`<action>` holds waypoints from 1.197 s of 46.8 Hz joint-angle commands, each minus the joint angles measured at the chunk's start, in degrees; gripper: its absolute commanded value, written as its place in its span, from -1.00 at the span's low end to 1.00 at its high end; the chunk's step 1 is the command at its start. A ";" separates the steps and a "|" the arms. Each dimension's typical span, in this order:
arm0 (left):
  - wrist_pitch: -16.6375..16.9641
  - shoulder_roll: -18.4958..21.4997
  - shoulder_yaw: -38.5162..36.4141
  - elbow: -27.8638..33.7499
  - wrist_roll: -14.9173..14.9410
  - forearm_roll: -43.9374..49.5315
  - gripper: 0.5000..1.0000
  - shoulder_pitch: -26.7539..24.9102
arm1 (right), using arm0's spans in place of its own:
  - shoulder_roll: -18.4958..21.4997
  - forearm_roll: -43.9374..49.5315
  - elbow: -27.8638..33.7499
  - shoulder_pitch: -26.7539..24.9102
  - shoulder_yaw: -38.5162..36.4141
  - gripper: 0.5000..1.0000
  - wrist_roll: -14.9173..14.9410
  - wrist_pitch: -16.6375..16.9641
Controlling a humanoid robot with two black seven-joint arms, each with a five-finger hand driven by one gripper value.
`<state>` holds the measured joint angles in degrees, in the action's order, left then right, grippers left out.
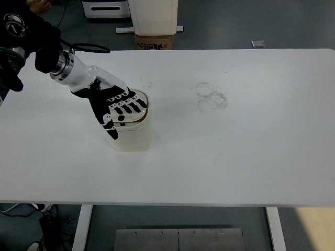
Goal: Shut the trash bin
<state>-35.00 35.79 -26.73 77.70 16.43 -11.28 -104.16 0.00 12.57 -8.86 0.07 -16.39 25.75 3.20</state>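
— What have you got on the head view?

— I see the left robot hand point(116, 107) lying flat across the top of the trash bin point(130, 133), palm down. Its fingers point(135, 102) are spread and straight, released, gripping nothing. The thumb reaches down over the bin's near-left rim.

— Where does the bin sit?

— On the white surface point(235, 151), left of centre, upright. It is a cream-coloured bin with rounded corners. The hand covers most of its top, so I can only make out the rim along the right and front sides and the parts of the lid around the fingers. I cannot tell whether the lid lies fully level.

— And the arm?

— It comes in from the upper left, white forearm shell point(86, 77) with a metal wrist ring, black sleeve behind it.

— Anything else on the surface?

— Faint ring marks point(210, 97) to the right of the bin, well apart from it. Beyond the far edge a cardboard box point(154, 41) stands on the floor.
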 commanded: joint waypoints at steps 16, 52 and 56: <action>0.00 0.16 0.45 -0.62 0.01 -0.15 1.00 0.27 | 0.00 0.00 -0.01 0.02 -0.05 0.97 0.00 -0.03; 16.80 -4.85 27.16 -23.19 -0.61 0.82 1.00 15.73 | 0.00 0.00 -0.01 0.02 -0.05 0.97 0.00 -0.03; 17.25 -6.16 30.59 -28.82 -0.78 0.91 1.00 19.25 | 0.00 0.00 -0.01 0.02 -0.05 0.97 0.00 0.05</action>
<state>-18.00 30.57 1.63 52.61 15.79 -10.45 -87.19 0.00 12.57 -8.88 0.08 -16.41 25.75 3.19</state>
